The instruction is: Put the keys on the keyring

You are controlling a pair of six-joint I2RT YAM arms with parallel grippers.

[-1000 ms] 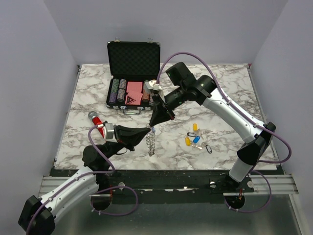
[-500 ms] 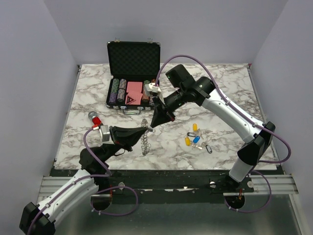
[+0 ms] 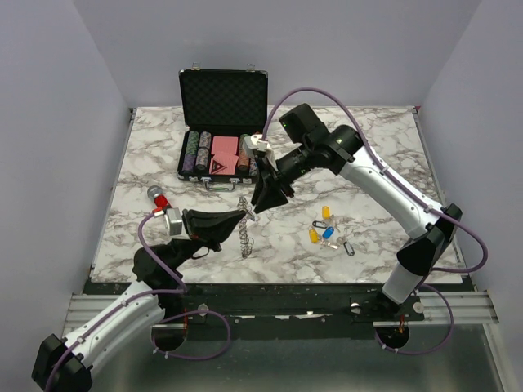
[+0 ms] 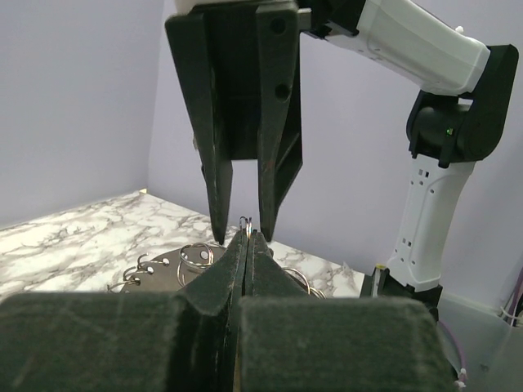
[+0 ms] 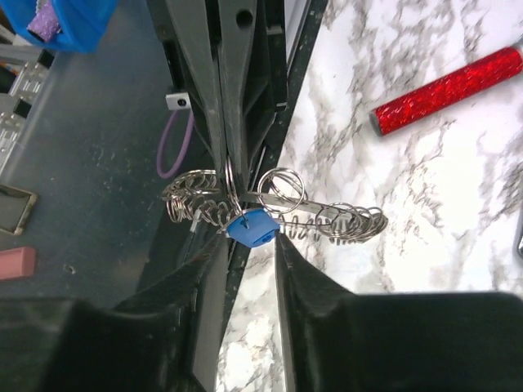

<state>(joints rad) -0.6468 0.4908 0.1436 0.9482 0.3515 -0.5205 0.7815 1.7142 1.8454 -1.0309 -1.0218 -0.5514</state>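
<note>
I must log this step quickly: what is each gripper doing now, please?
Left gripper: closed, holding the silvery metal keyring fringed with small rings.
Right gripper: open, fingers apart.

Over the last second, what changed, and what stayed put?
The right hand opened, letting go of the blue key on the keyring. The left hand, shut on the keyring, shifted it slightly left. The loose keys and chip case stayed.

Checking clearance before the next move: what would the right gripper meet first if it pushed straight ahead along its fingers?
Most likely the blue key hanging on the keyring, between the right gripper's open fingertips; just beyond it, the left gripper's shut tips holding the ring. Depth is unclear.
</note>
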